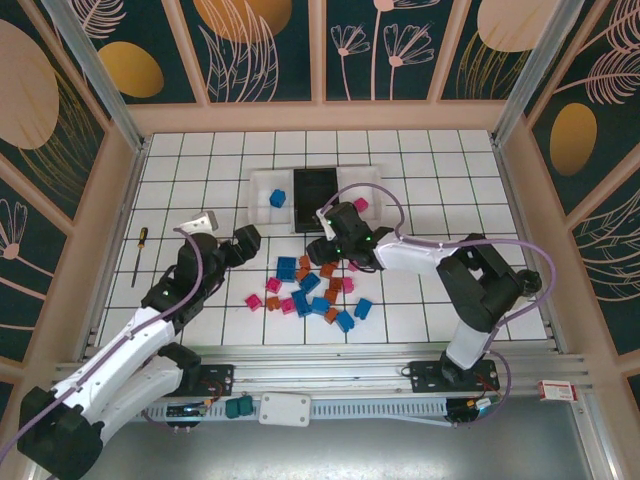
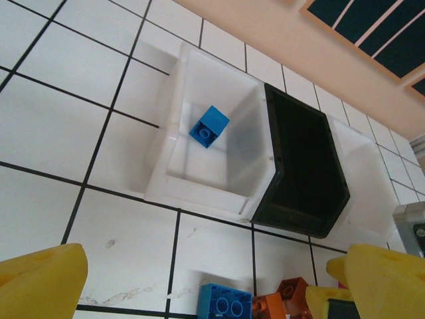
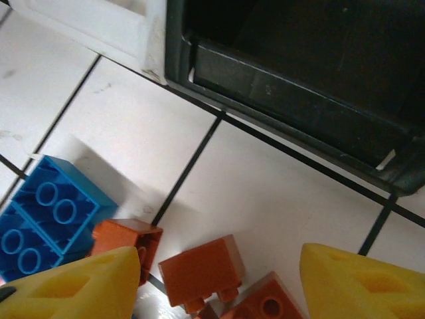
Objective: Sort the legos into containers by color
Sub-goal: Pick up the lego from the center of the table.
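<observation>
**A:** Where do the right jaws stand?

**B:** Just in front of the black tray (image 3: 299, 73), apart, straddling one orange-brown brick (image 3: 202, 269). There is a gap on each side of it, so nothing is gripped yet.

**A:** What makes this pick clean?

**B:** Centring, I'd say. A second orange-brown piece (image 3: 129, 242) sits just beside the target, and a big blue brick (image 3: 46, 212) lies beyond that, a little farther from the black tray. Come straight down, close on the flat sides rather than a corner, and lift straight up before carrying, so the neighbours aren't dragged along.

**A:** Which tray should it go to?

**B:** The white tray (image 2: 199, 166) left of the black tray holds a small blue brick (image 2: 210, 126). The other white tray (image 1: 375, 185), on the black tray's right, holds a pink brick (image 1: 361, 204). So my judgement is the black tray, which is a very short carry. Release low, well inside its rim.

**A:** And the left jaws?

**B:** They are wide apart and hold nothing, over the surface (image 2: 99, 219) in front of the black tray and to its left. They'd best stay off the pile (image 1: 310, 290) until the right arm is out of the way.
</observation>
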